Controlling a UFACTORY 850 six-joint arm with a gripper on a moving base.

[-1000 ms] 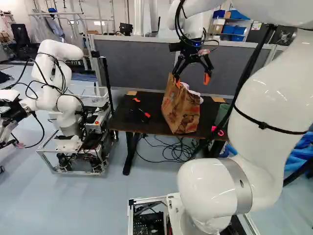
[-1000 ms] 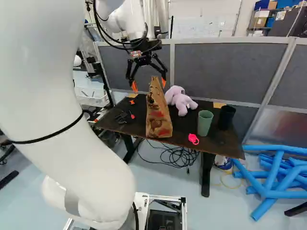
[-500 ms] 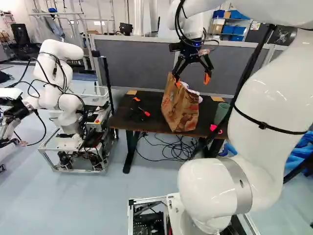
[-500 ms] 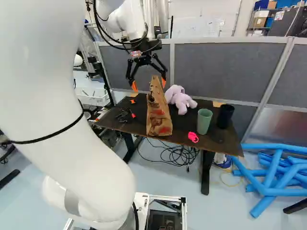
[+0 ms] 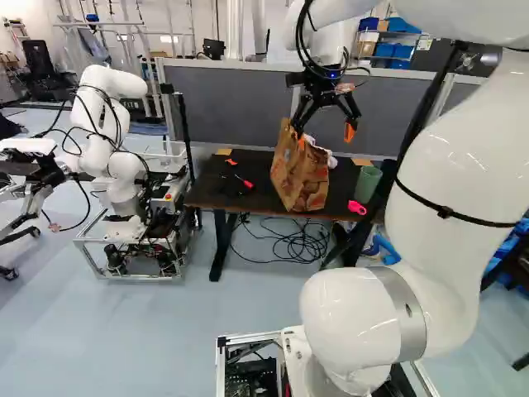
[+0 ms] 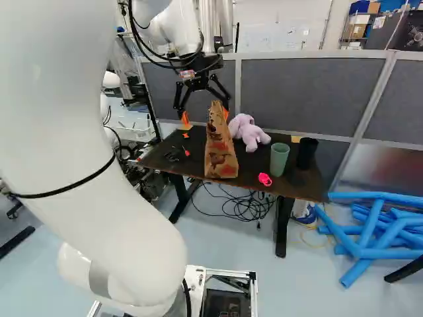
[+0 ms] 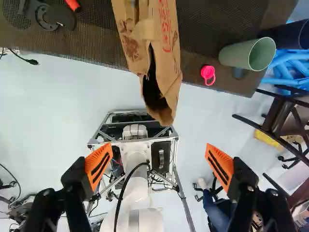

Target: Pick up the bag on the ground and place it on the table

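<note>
Brown and crumpled, the bag (image 6: 220, 150) stands on the tabletop (image 6: 252, 165), its mouth near the claw (image 6: 205, 117), ahead of the fingers (image 7: 99, 166). They gape wide, empty.

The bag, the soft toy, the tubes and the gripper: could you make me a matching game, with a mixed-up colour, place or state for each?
Things:
1. Bag
2. Soft toy
3. Tubes
4. Gripper

Descriptions:
A. Blue, heaped on the floor
B. Open, with orange pads
C. Brown, standing upright on the table
D. Pale lilac, between the bag and the green cup in the right base view

Right pairs: 1-C, 2-D, 3-A, 4-B
</note>
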